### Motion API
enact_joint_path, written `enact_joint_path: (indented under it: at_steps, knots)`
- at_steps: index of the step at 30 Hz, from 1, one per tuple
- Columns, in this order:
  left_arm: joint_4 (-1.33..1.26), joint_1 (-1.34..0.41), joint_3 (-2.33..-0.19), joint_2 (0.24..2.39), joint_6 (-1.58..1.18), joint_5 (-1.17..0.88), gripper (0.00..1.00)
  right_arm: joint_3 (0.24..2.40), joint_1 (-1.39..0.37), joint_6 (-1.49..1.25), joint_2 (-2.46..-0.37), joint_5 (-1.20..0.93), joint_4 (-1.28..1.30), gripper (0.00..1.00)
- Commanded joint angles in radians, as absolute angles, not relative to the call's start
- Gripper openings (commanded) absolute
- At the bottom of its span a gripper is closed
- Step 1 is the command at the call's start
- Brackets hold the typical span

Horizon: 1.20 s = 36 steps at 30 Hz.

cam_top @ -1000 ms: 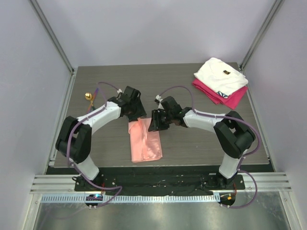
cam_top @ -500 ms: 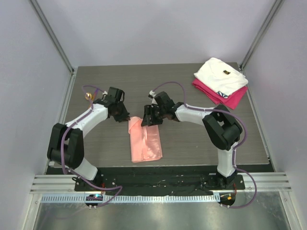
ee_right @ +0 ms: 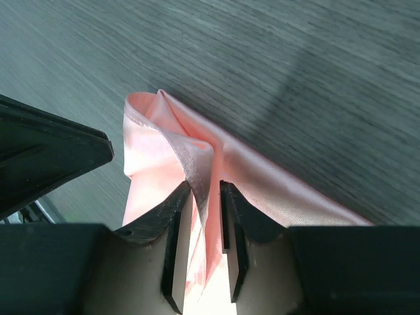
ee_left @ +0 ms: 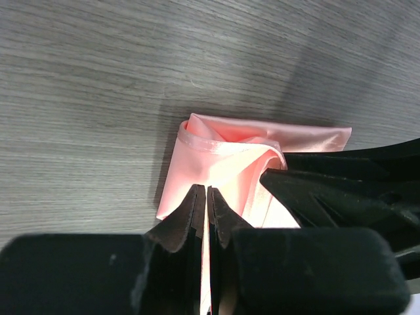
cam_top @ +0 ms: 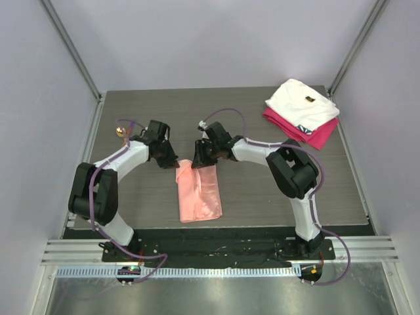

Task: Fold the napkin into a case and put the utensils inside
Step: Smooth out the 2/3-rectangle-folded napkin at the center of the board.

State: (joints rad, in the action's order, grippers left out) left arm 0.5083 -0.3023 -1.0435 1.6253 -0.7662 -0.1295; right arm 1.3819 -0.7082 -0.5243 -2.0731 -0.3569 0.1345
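The salmon-pink napkin (cam_top: 200, 193) lies as a long folded strip on the table's near middle. Both grippers meet at its far end. My left gripper (cam_top: 176, 163) is at the far left corner, and in the left wrist view it (ee_left: 207, 190) is shut on a thin layer of the napkin (ee_left: 223, 147). My right gripper (cam_top: 199, 160) is at the far right side. In the right wrist view it (ee_right: 205, 187) straddles a raised fold of the napkin (ee_right: 157, 151), with a gap still showing beside the cloth. One utensil's gold bowl (cam_top: 120, 132) lies far left.
A folded white cloth (cam_top: 302, 102) rests on a folded magenta cloth (cam_top: 316, 136) at the back right corner. Grey walls and metal posts close the table in on the left, right and back. The arms' bases stand at the near edge.
The left gripper moved a little left to the napkin's far corner and closed. The right gripper slid left to the far end and narrowed around a fold, which now stands bunched up.
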Motion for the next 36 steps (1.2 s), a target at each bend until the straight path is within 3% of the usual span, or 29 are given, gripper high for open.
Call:
enact_joint_path:
  at_steps: [1,13,23,28,32,36]
  knots:
    - [0.472,-0.288,-1.069,1.646,-0.739,-0.156,0.08,1.433,-0.690,-0.503,-2.089,-0.347,0.138,0.28]
    - [0.443,-0.288,-1.144,1.750,-0.778,-0.213,0.06,1.434,-0.632,-0.417,-2.149,-0.465,0.118,0.08]
    - [0.385,-0.310,-1.138,1.828,-0.833,-0.259,0.04,1.402,-0.598,-0.420,-2.180,-0.575,0.028,0.03]
    - [0.376,-0.314,-1.138,1.833,-0.854,-0.223,0.03,1.405,-0.597,-0.451,-2.145,-0.539,0.055,0.18]
    - [0.379,-0.313,-1.126,1.781,-0.857,-0.201,0.05,1.407,-0.598,-0.445,-2.089,-0.483,0.130,0.37]
    - [0.396,-0.313,-1.124,1.741,-0.856,-0.199,0.06,1.390,-0.597,-0.451,-2.039,-0.469,0.163,0.42]
